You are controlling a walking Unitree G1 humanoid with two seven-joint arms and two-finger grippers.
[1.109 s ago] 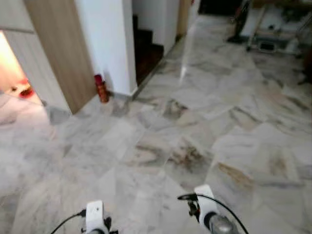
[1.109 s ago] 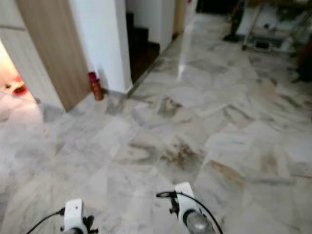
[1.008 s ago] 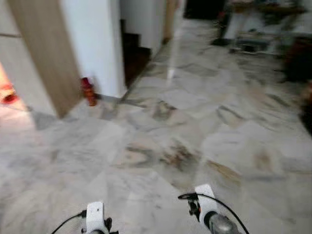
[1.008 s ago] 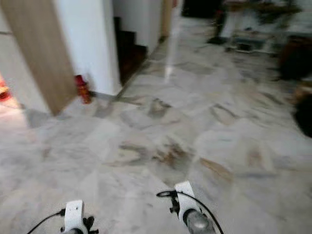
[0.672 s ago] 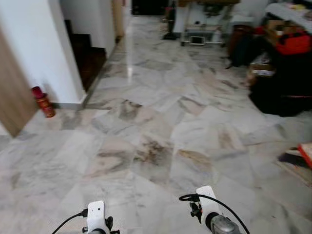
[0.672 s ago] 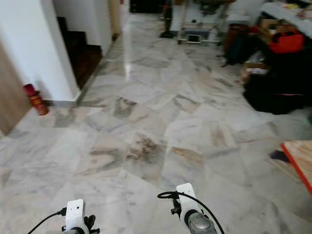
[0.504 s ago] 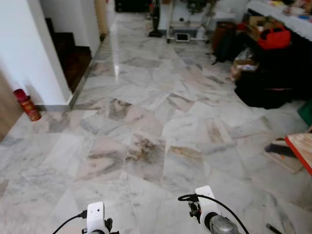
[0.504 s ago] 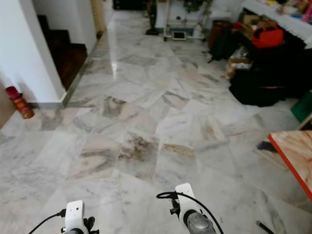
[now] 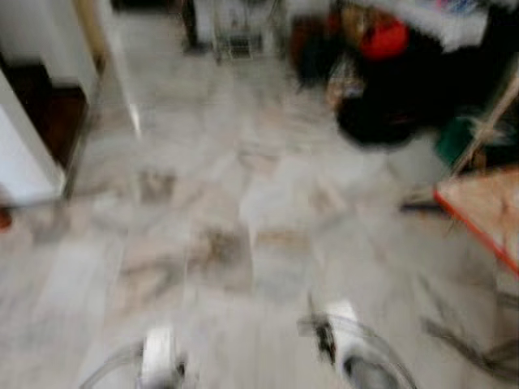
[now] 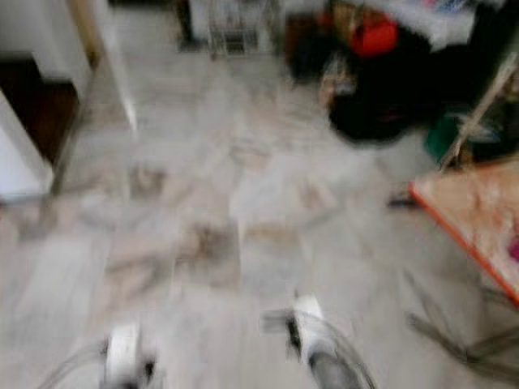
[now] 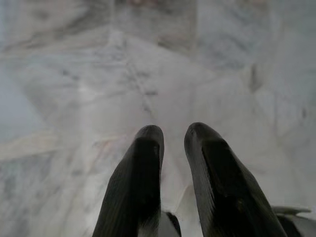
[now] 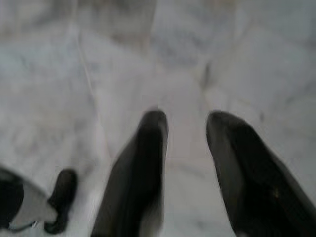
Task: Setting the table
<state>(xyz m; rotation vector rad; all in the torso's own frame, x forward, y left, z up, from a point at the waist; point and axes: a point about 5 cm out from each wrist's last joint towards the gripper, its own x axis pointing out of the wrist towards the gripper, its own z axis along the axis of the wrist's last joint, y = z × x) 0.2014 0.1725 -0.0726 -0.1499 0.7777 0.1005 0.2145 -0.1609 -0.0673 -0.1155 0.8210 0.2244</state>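
The picture is blurred by motion. A wooden table top with an orange-red edge (image 10: 466, 215) juts in at the right, over the marble floor (image 9: 243, 203). My left arm (image 9: 159, 359) and right arm (image 9: 347, 344) hang low at the bottom of the eye views. In the left wrist view my left gripper (image 11: 174, 136) points down at the floor, a narrow gap between its fingers and nothing in it. In the right wrist view my right gripper (image 12: 183, 126) is open wider, also with nothing held, over bare marble.
Dark bags (image 9: 381, 113) and a red bag (image 9: 383, 36) are piled at the back right beside a green object (image 9: 454, 138). A white wall corner (image 9: 24, 158) and dark stair opening (image 9: 49, 105) stand at the left. A metal rack (image 9: 235, 32) stands far back.
The camera has swung to the right: the wall and red canister slid off left, the bags and orange-edged table came in at the right. The picture has blurred. Both arms hang as before.
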